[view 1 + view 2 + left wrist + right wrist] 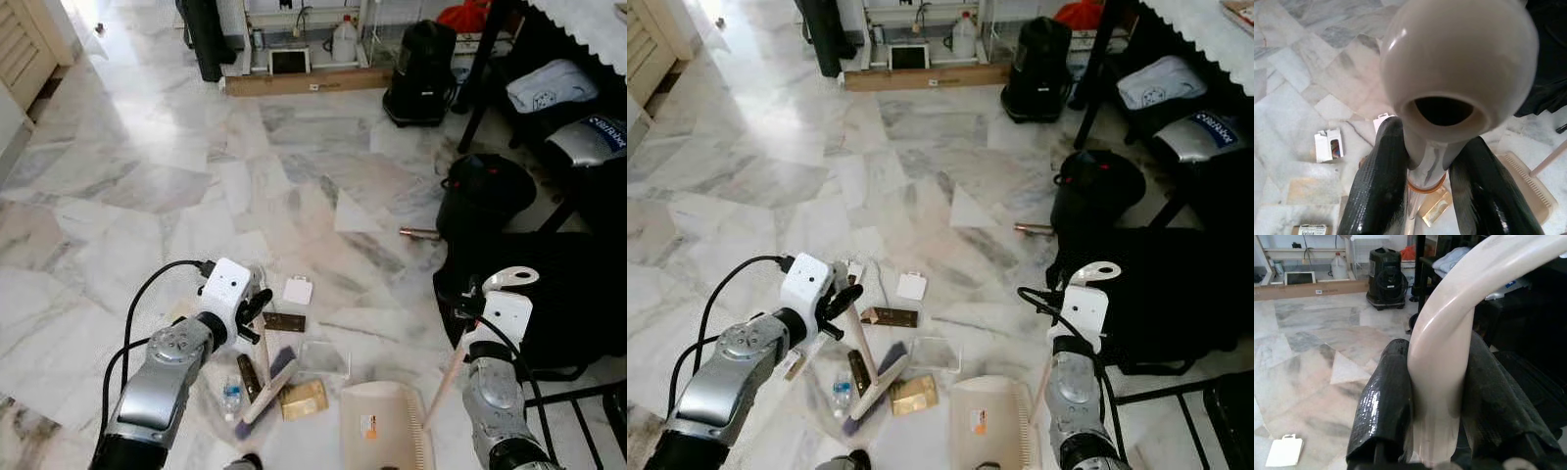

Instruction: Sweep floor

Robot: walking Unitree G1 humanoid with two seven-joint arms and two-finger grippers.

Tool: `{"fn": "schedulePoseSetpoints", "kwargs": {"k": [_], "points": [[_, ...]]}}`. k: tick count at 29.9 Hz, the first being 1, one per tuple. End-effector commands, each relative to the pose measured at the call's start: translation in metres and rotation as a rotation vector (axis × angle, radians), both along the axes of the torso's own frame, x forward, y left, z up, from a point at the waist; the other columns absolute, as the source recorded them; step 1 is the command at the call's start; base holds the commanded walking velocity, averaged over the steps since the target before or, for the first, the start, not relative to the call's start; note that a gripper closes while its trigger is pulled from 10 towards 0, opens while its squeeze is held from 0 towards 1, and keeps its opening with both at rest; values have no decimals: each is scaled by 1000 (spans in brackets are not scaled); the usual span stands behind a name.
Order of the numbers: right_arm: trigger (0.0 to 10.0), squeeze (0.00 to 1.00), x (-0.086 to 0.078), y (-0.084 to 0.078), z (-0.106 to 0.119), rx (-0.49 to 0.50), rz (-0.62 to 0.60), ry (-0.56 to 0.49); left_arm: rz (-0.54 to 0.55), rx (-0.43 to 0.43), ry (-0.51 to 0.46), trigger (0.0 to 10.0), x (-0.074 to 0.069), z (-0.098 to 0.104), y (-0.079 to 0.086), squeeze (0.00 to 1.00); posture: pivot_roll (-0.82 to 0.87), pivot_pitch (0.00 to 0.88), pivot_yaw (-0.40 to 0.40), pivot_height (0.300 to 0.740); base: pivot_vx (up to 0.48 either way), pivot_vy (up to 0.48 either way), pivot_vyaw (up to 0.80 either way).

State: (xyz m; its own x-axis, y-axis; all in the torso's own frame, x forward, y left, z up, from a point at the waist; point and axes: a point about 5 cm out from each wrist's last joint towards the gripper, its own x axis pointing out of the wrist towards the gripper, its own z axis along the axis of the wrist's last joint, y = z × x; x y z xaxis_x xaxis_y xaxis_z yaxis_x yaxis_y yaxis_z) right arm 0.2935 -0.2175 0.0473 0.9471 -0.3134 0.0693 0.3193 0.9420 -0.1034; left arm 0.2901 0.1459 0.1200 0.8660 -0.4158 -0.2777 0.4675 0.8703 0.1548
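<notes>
- Two grippers are at work over a marble floor (147, 186) scattered with litter.
- Left gripper (257, 311) sits high at the robot's left front, its two black fingers (1378, 186) clamped on the cream handle of a brush (263, 384); the wrist view shows the handle's rounded, hollow end right above the fingers.
- That brush slants down from the gripper, and its dark bristled head rests on the floor among the litter.
- Right gripper (1435, 396) is at the robot's right front, its fingers (1383, 406) pressed on either side of the curved cream handle of a dustpan (384, 423).
- The dustpan lies flat on the floor just right of the brush head, its thin handle rising at a slant toward the right gripper.
- Litter sits around the brush: a gold box (304, 399) touching the bristle end, a clear plastic lid (323, 357) just beyond it, a brown wrapper (283, 321), a white tag (298, 291), and a small plastic bottle (230, 397) to the left of the brush.
- Further off, a black bin (482, 191) stands at the right, with a black vacuum cleaner (421, 70) by the far wall.
- A black bag (563, 294) spreads across the floor beside the right arm.
</notes>
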Motion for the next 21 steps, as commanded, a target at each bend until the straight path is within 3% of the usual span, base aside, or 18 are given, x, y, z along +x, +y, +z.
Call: {"fn": "schedulePoseSetpoints", "kwargs": {"k": [1,21], "points": [[10000,0,-4,4,-6,1,7,22,18,9,79,10000,-8,-12,9,0,233,232,28,740,0,0,0],[10000,0,12,12,16,-5,24,-84,35,20,104,10000,-28,-9,17,0,266,274,36,740,0,0,0]]}}
